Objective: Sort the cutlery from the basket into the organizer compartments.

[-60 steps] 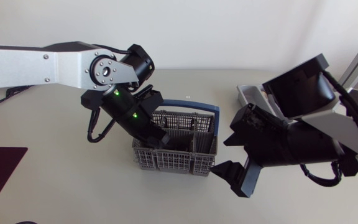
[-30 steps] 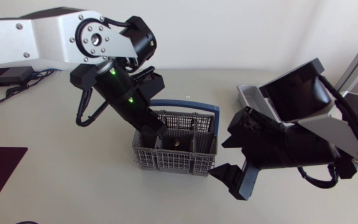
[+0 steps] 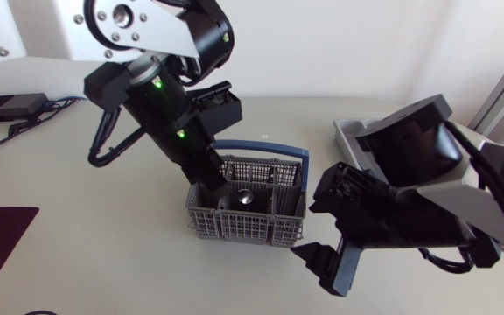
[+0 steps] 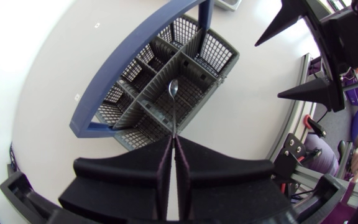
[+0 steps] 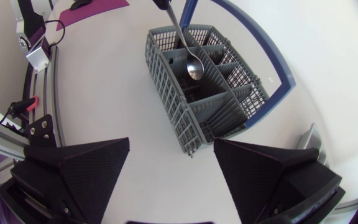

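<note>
Our left gripper (image 4: 174, 138) was closed tight on the thin top end of a spoon (image 4: 174, 109), its two fingers pressed together with only the handle pinched between them. That arm came down steeply onto the left half of the basket (image 3: 234, 229), so the gripper (image 3: 220, 184) hung just above the basket's left compartments. The spoon (image 3: 246, 199) hung nearly straight down from the fingers, bowl lowest, in a compartment near the basket's middle. We could not tell whether the bowl touched the dividers, but it had not cleared the rim. The grey mesh basket stood on the table with its blue handle (image 3: 269, 149) arched across its far side. Just right of the basket's near right corner our right gripper (image 3: 326, 262) was spread wide with nothing in it, its fingers pointing back toward the basket (image 5: 179, 112). Farther right of the basket and behind that arm, one corner of the grey organizer (image 3: 346, 133) showed; the rest was hidden.
</note>
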Robot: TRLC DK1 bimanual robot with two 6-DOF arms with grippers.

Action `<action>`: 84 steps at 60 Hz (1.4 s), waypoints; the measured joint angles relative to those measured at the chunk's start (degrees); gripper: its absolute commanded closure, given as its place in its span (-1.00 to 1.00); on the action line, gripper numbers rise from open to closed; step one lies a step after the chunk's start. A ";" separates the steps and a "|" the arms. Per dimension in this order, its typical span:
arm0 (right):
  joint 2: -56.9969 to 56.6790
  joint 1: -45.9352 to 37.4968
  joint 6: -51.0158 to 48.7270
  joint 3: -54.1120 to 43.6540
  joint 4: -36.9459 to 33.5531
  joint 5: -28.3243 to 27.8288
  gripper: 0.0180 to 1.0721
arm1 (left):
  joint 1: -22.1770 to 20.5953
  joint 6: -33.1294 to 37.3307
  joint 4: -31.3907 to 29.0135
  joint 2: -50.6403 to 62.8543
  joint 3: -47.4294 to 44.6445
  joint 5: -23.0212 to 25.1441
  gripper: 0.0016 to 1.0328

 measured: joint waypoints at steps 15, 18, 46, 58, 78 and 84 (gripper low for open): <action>-4.02 0.42 -0.39 -0.33 3.85 2.40 -0.85 | -0.13 0.63 -0.31 -7.26 2.67 0.85 0.93; -5.33 0.02 -0.39 -0.33 4.11 2.19 -0.85 | -0.13 0.57 0.52 -9.73 2.62 2.25 0.93; -5.66 -20.48 7.04 5.18 5.57 -21.68 -0.84 | -1.07 -5.27 32.65 -27.19 -14.69 8.24 0.93; 3.74 -23.17 13.20 10.86 7.06 -30.95 -0.84 | -2.03 -7.45 47.76 -27.52 -24.35 7.37 0.93; 14.27 -34.64 22.51 18.12 11.89 -47.82 -0.84 | -5.90 -10.16 64.57 -24.04 -29.68 -2.14 0.93; 16.72 -36.20 26.77 18.47 16.39 -51.80 -0.84 | -6.69 -10.69 68.13 -21.51 -29.68 -4.94 0.93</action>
